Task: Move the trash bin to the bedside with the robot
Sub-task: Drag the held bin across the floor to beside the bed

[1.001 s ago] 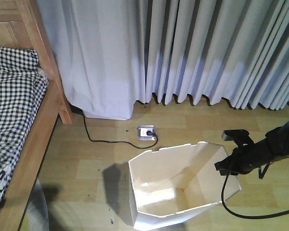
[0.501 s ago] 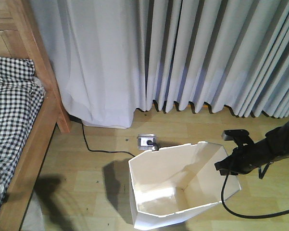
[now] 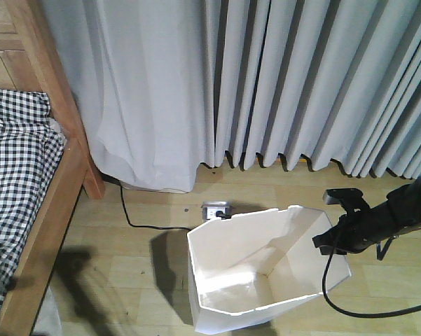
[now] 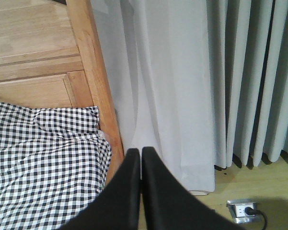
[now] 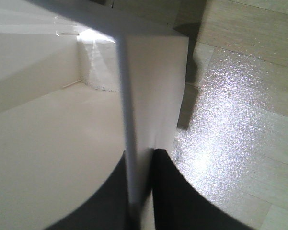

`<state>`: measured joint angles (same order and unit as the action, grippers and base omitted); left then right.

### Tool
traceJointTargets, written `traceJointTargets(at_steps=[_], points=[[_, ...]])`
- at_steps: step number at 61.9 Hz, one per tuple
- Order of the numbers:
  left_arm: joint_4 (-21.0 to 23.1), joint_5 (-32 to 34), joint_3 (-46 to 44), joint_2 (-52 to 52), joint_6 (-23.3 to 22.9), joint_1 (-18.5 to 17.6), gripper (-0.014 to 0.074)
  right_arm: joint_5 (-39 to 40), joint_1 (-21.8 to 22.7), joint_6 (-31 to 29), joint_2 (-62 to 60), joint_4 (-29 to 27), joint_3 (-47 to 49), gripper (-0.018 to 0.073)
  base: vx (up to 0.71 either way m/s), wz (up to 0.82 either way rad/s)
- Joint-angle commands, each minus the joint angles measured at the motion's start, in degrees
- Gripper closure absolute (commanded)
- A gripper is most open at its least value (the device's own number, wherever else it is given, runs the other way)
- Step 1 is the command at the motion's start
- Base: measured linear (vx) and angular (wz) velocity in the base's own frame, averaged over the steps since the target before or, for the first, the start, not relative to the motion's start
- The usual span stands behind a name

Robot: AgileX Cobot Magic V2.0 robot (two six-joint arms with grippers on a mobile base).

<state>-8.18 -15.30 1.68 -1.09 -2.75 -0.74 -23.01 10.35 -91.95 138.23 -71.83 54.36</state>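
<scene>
My right fingers [image 5: 168,201] are clamped across the thin right wall of the trash bin [image 3: 256,280], which hangs above the floor well apart from the bed [image 3: 35,210]. My left fingers [image 4: 127,191] are pressed together, empty. I reckon this one-sided pinch could buckle or tip the bin, or snag the floor socket [image 3: 216,208] just behind it.

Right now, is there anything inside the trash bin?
Nothing shows inside the trash bin: only bare cream walls and a patch of bare bottom. The near wall's inner face and the strip of bottom below it are hidden by the front rim. The right gripper clamps the right rim.
</scene>
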Motion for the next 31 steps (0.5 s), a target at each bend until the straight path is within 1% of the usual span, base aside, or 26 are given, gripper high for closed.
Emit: traceJointTargets(at_steps=[1, 31], points=[[0.2, 4.2, 1.6, -0.5, -0.5, -0.4, 0.0602, -10.1, 0.3, 0.0, -4.3, -1.8, 0.6, 0.0566, 0.0, 0.0], [0.2, 4.2, 1.6, -0.5, -0.5, -0.4, 0.0602, -10.1, 0.3, 0.0, -4.3, -1.8, 0.6, 0.0566, 0.0, 0.0]])
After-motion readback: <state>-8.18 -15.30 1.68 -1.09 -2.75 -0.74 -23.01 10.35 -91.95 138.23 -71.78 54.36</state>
